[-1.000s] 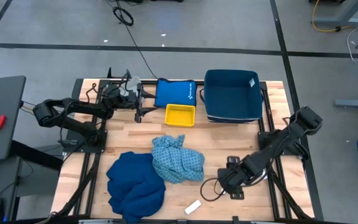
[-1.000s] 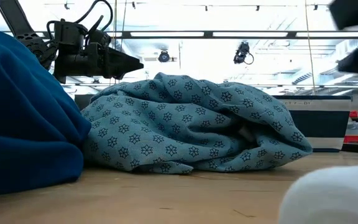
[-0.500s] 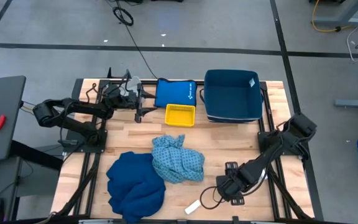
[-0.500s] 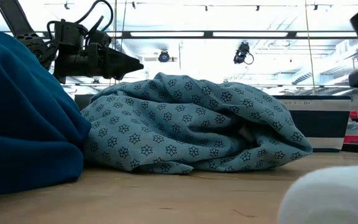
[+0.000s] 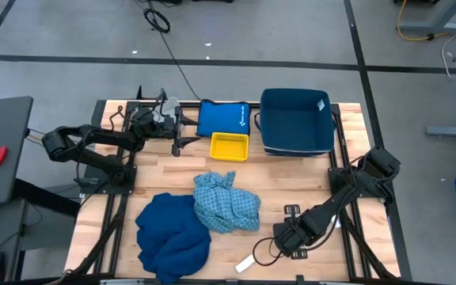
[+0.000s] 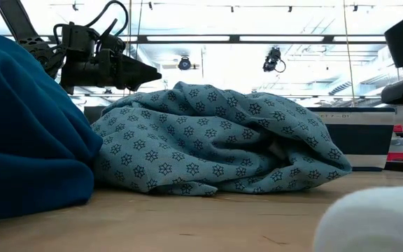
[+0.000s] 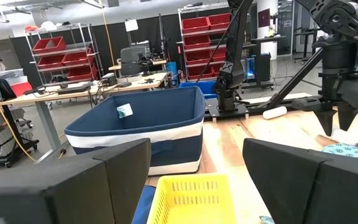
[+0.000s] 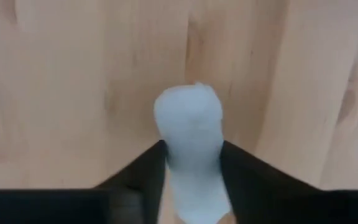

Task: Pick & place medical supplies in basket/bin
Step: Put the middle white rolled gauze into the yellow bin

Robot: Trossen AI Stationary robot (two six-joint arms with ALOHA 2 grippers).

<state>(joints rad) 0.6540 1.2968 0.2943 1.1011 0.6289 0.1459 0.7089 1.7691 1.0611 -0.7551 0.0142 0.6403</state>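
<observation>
A small white roll [image 5: 245, 263] lies near the table's front edge, and another between the right gripper's [image 8: 191, 180] fingers. The patterned light-blue cloth [image 5: 226, 203] lies crumpled mid-table, touching the heaped dark-blue cloth [image 5: 172, 232].

Dark-blue plain cloth [image 5: 172, 234]; light-blue star-patterned cloth [image 5: 226, 203]; white rolls [image 5: 245, 264]; yellow basket [image 5: 229, 146]; navy bin [image 5: 295, 122]; pale wood worktop [image 5: 291, 182].

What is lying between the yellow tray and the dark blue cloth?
In the high view, the patterned light-blue cloth lies between the yellow tray and the dark blue cloth; bare table surrounds it.
</observation>
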